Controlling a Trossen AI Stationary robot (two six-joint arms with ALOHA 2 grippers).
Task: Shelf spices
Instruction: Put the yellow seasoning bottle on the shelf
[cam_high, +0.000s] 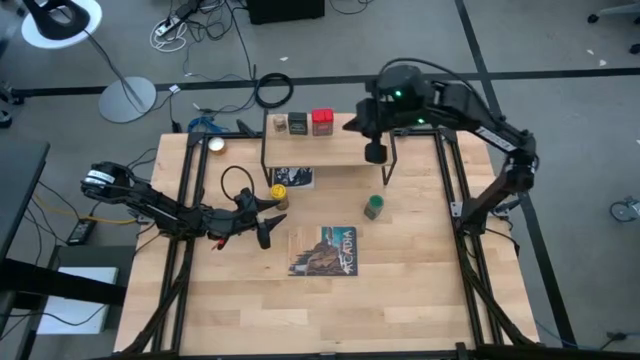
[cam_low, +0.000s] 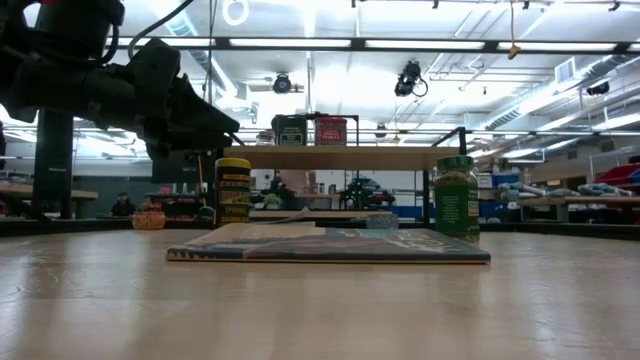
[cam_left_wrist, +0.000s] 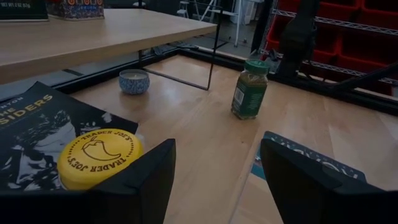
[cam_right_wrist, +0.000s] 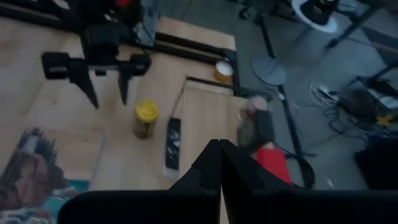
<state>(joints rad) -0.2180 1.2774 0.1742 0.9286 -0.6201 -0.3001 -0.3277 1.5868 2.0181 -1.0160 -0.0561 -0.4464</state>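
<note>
The left hand hovers low over the table, fingers spread wide and empty, just left of the yellow-capped jar at frame centre. The right hand, fingers pressed together on nothing, hangs above the shelf at its right end. The black tin and red tin stand on the shelf; the green-capped jar stands on the table below-right of it.

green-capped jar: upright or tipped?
Upright. The green-capped jar stands on its base on the table, cap on top, clear in the low and left wrist views. It is off the shelf, and no gripper touches it.
</note>
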